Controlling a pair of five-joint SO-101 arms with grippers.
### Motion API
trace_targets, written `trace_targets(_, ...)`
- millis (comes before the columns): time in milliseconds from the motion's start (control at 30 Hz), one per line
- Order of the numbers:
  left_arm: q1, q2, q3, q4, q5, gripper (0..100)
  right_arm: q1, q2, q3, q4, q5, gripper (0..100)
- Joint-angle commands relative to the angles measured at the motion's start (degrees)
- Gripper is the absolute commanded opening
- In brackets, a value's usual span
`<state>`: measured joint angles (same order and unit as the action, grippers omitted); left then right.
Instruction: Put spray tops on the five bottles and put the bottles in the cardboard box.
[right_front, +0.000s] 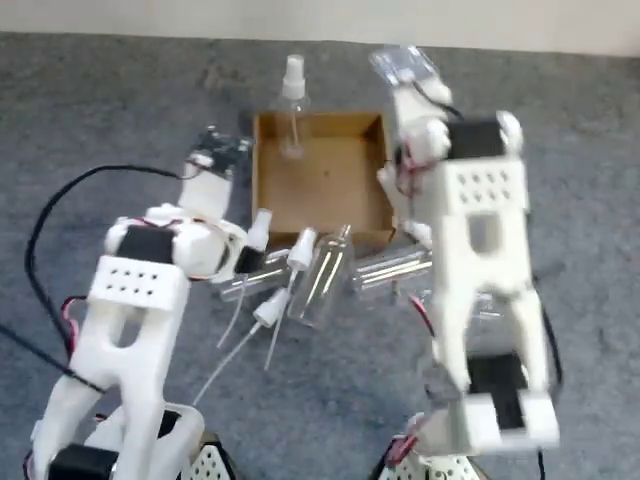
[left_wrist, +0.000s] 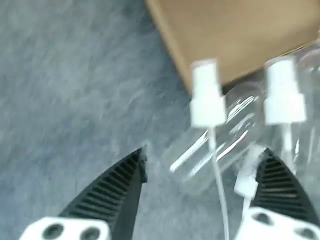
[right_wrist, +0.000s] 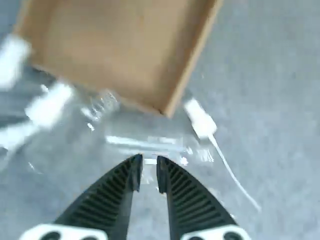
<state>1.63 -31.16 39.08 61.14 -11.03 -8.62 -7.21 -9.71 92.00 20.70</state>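
**Grippers over the bottle pile**

Your left gripper hangs with fingers spread wide, empty, over a clear bottle lying on the grey carpet beside two spray tops with bare dip tubes. Your right gripper is pinched almost closed, gripping nothing, above a second bottle lying flat. The cardboard box sits just beyond; one topped bottle stands at its far wall.

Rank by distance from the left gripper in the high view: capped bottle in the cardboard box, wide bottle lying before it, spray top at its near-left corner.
1. Spray top, right beside the left gripper.
2. Wide bottle, lying before the cardboard box.
3. Capped bottle, at the box's far side.
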Motion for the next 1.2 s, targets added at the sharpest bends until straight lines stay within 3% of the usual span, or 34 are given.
trace_targets(0, 2.24, 3.74, -2.33, -7.74, 0.00, 28, 6.20, -15.16, 21.76, -9.36, 3.60, 0.3)
trace_targets(133, 2.42, 9.27, -2.42, -12.48, 0.97, 28, 10.95, -23.87, 38.02, -14.73, 7.21, 0.3)
trace_targets(300, 2.24, 13.85, -2.42, -14.51, 0.79, 19, 13.93, -29.58, 46.73, -16.92, 9.58, 0.3)
trace_targets(433, 1.98, 14.20, -2.42, -14.42, 0.79, 18, 14.37, -30.37, 47.43, -16.84, 9.49, 0.4)
trace_targets(967, -9.98, 14.11, -4.26, -14.15, -2.73, 18, 14.29, -30.37, 47.52, -16.40, 9.23, 0.4)
trace_targets(1167, -8.22, 6.46, -6.20, -3.43, -2.73, 19, 14.29, -30.37, 47.60, -16.40, 9.32, 0.4)
